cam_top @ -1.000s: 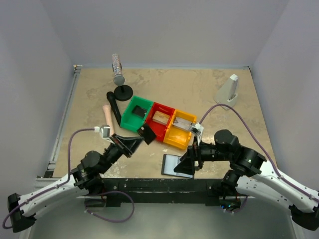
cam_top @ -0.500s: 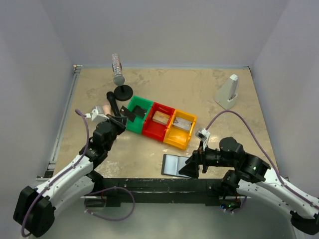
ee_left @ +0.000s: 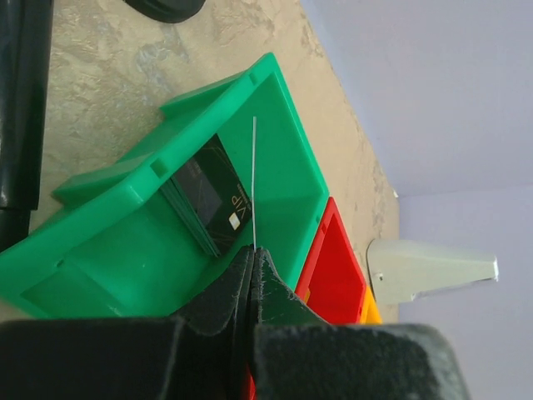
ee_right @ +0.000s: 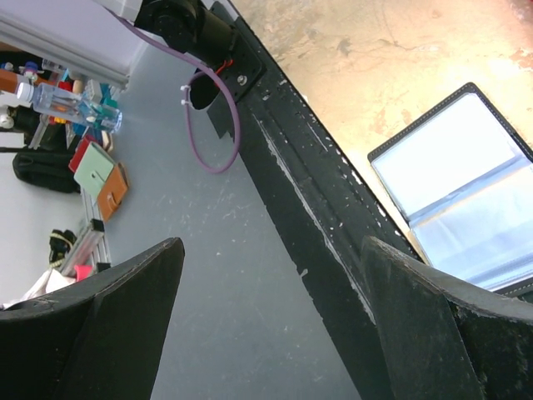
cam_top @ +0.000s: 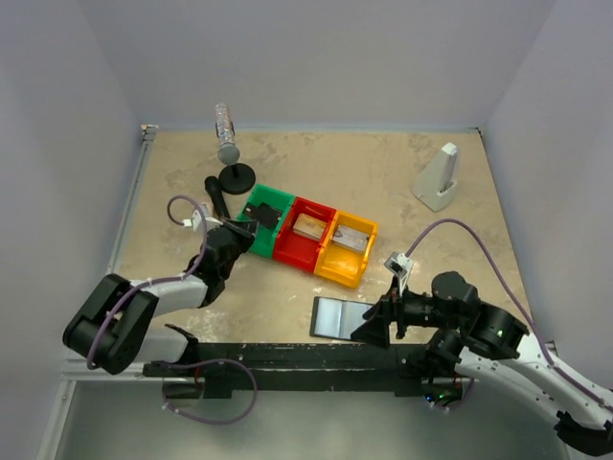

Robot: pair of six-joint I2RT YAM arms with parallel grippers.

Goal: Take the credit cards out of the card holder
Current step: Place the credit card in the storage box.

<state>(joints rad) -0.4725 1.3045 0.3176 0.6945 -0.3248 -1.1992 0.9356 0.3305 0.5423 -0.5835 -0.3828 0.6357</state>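
Your right tool (cam_top: 374,329), jaws wide apart and empty, hangs just right of the open card holder (cam_top: 337,316) lying flat at the counter's (cam_top: 402,182) near edge, while your left tool (cam_top: 249,225), clamped on a thin card (ee_left: 254,183), sits well away over the green bin (cam_top: 273,195).

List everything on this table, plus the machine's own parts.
card holder: one, black, lying open at the near edge
green bin, red bin, yellow bin: one each, in a row, centre
dark cards: a stack, inside the green bin
pale cards: two, one each in red and yellow bins
held card: one, edge-on, over the green bin
black stand: one, with grey cylinder, far left
black bar: one, beside the stand
white wedge: one, far right
left gripper: black, shut on the held card
right gripper: black, open, near the card holder
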